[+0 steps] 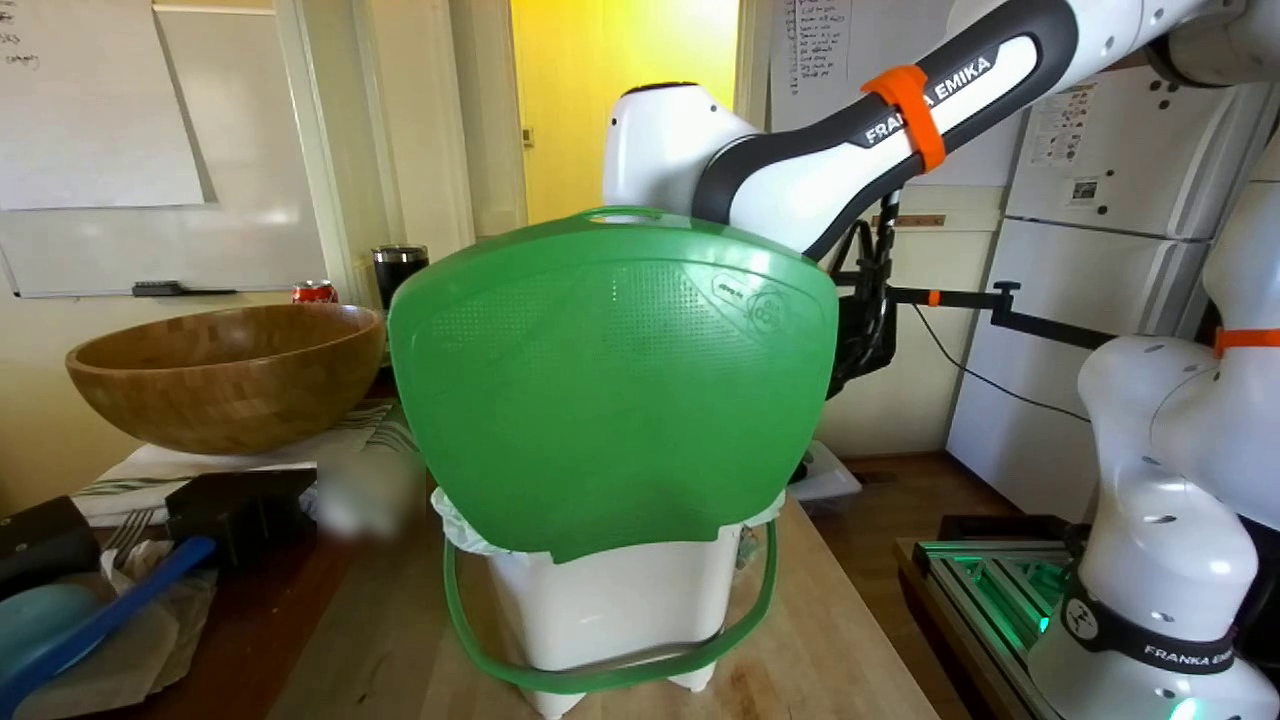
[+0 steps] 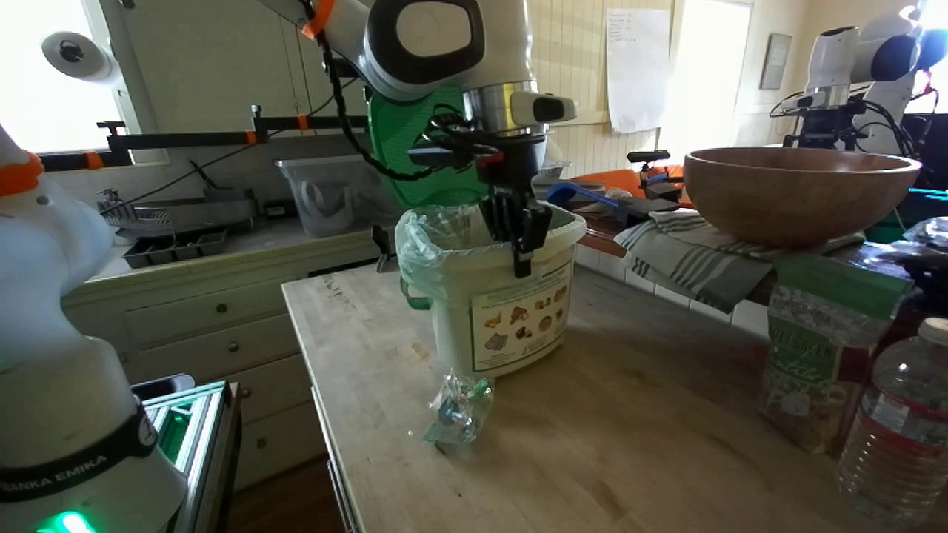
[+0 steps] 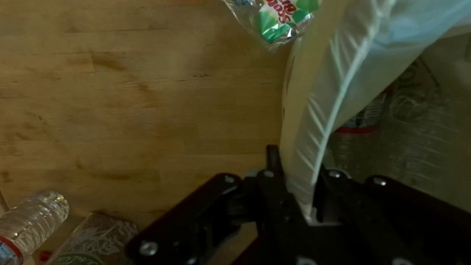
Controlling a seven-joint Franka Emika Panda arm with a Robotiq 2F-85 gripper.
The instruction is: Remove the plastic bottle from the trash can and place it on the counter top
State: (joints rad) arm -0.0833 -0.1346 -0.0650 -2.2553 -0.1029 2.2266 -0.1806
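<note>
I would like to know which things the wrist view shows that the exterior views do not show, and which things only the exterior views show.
Only the wrist view: a clear plastic bottle with a red-edged label, inside the trash can.

Only the exterior views, among other things: the green lid and the brown wooden bowl, each in both exterior views.

Shared: the trash can, its whitish bag and the counter top. The wrist view and an exterior view also share the black fingers, a crumpled wrapper and a second clear bottle outside the trash can.

On the counter top [image 2: 644, 451] stands the trash can [image 2: 461, 314], a bottle [image 3: 368, 114] inside it, a wrapper [image 2: 461, 411] just beside it.
</note>
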